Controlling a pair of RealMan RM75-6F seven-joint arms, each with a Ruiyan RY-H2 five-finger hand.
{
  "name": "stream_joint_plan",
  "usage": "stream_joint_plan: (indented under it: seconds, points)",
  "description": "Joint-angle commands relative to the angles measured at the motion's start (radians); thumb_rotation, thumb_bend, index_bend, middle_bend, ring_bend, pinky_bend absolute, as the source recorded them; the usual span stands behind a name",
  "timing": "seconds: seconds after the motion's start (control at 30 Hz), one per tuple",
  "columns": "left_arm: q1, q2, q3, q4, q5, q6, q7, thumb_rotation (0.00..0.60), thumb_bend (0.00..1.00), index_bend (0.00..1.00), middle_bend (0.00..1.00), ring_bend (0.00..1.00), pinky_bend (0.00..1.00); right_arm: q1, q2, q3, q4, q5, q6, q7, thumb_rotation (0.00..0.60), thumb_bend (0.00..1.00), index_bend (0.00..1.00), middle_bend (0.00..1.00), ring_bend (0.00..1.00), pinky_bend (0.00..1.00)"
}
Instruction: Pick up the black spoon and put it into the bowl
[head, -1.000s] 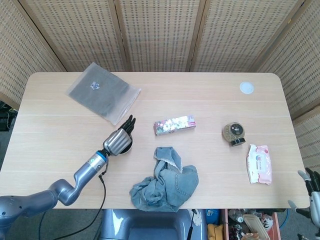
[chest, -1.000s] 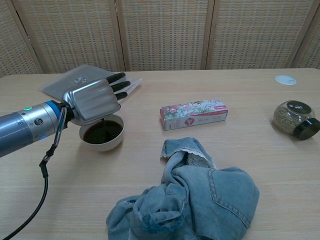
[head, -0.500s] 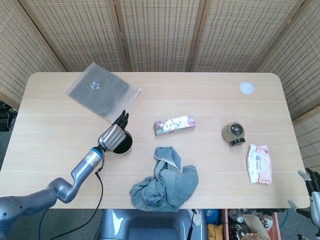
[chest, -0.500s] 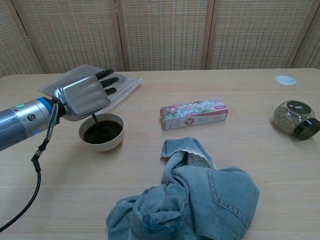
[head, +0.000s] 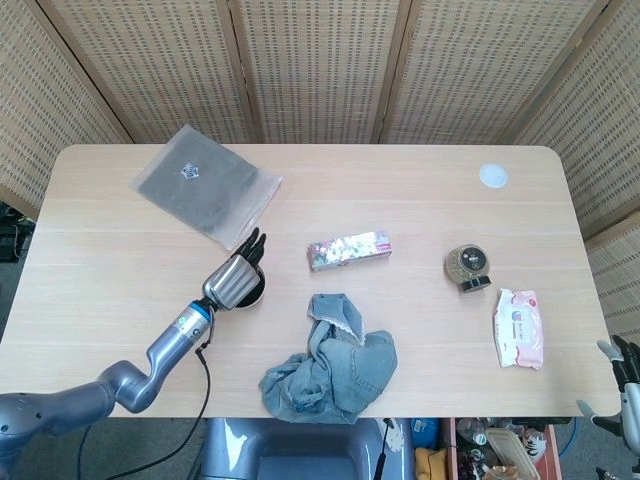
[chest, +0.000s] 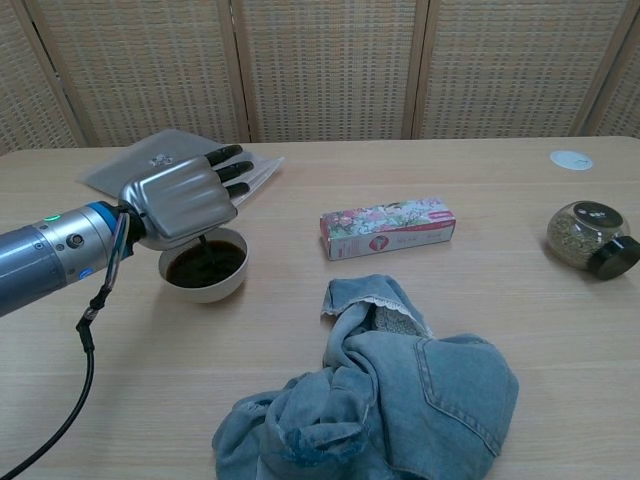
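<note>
Left hand (chest: 182, 199) hovers palm-down over bowl (chest: 204, 265), covering its 10 o'clock rim; dark fingers (chest: 232, 170) extended together toward 1 o'clock. Black spoon (chest: 203, 250) hangs from under palm, thin handle dropping into dark bowl interior; exact grip hidden beneath hand. Bowl sits on desk (chest: 500, 300) left of center. Grey pouch (head: 205, 184) at bowl's 11 o'clock. Floral box (chest: 387, 226) at 3 o'clock, denim cloth (chest: 385, 400) at 5 o'clock. Jar (chest: 588, 238), wipes pack (head: 520, 327), white disc (head: 492, 176) far right. Right hand (head: 622, 375) at desk's lower right edge, state unclear.
</note>
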Motion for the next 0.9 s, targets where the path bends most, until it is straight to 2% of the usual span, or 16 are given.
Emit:
stream_joint_plan:
  seconds: [0.03,0.27,0.67,0.7,0.73,0.87,0.9]
  points:
    - [-0.012,-0.021,-0.01,0.023,-0.003,-0.001,0.013,0.6,0.41,0.69,0.19,0.0,0.0,0.0,0.001,0.0,-0.002,-0.001,0.002,-0.001,0.6,0.21,0.17,0.15,0.0,0.0]
    - [-0.002,-0.019,-0.012,0.039,-0.021,0.006,0.017,0.6,0.41,0.69,0.19,0.0,0.0,0.0,0.004,-0.001,-0.01,-0.005,0.005,-0.008,0.6,0.21,0.17,0.15,0.0,0.0]
    - [0.058,0.076,0.007,-0.077,-0.049,0.042,-0.004,0.6,0.41,0.68,0.17,0.0,0.0,0.01,0.01,-0.003,-0.027,-0.019,0.007,-0.026,0.6,0.21,0.17,0.15,0.0,0.0]
    - [0.062,0.081,0.007,-0.085,-0.055,0.042,0.0,0.6,0.41,0.66,0.16,0.0,0.0,0.011,0.012,-0.003,-0.031,-0.022,0.008,-0.029,0.6,0.21,0.17,0.15,0.0,0.0]
    - [0.066,0.085,0.006,-0.094,-0.065,0.04,0.004,0.6,0.41,0.6,0.15,0.0,0.0,0.013,0.013,-0.003,-0.035,-0.024,0.009,-0.033,0.6,0.21,0.17,0.15,0.0,0.0]
    - [0.089,0.104,-0.005,-0.154,-0.119,0.039,0.013,0.6,0.41,0.24,0.1,0.0,0.0,0.021,0.022,-0.003,-0.053,-0.033,0.011,-0.052,0.6,0.21,0.17,0.15,0.0,0.0]
    - [0.095,0.111,-0.007,-0.169,-0.131,0.04,0.011,0.6,0.41,0.2,0.09,0.0,0.0,0.024,0.025,-0.003,-0.059,-0.036,0.011,-0.058,0.6,0.21,0.17,0.15,0.0,0.0]
